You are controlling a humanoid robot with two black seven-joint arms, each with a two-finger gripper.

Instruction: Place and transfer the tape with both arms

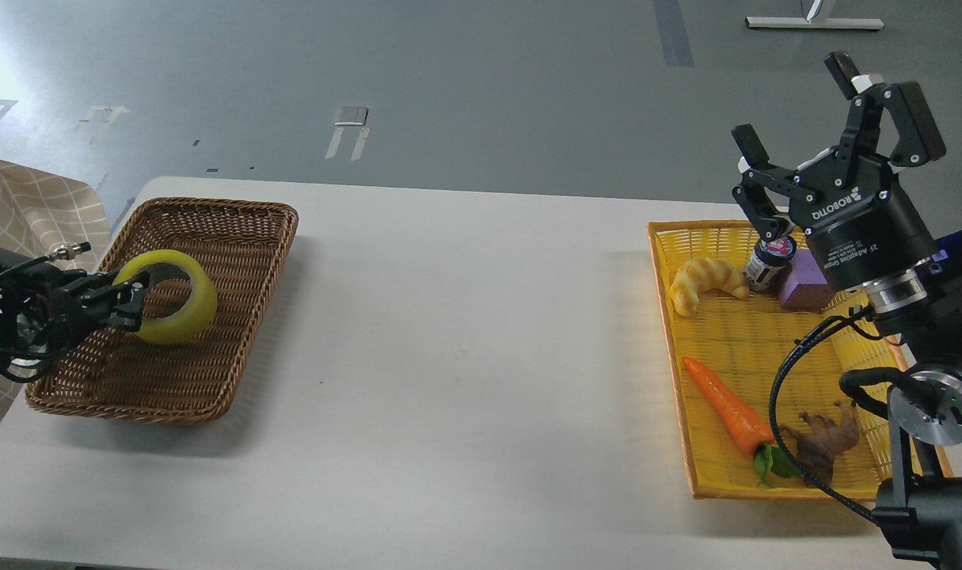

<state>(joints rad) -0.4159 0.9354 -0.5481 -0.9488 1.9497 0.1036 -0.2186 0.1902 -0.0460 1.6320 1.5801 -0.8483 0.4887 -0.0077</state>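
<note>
Looming at the lower right edge, the right arm is rising over the yellow tray, and the right gripper is standing with fingers spread wide, holding nothing. Under it, a croissant toy, a carrot and a purple block are lying in that tray. Between the tray and the brown wicker basket, the white table is lying bare. Entering from the left edge, the left gripper is clamping the tape by its rim, over the basket's near-left part.
</note>
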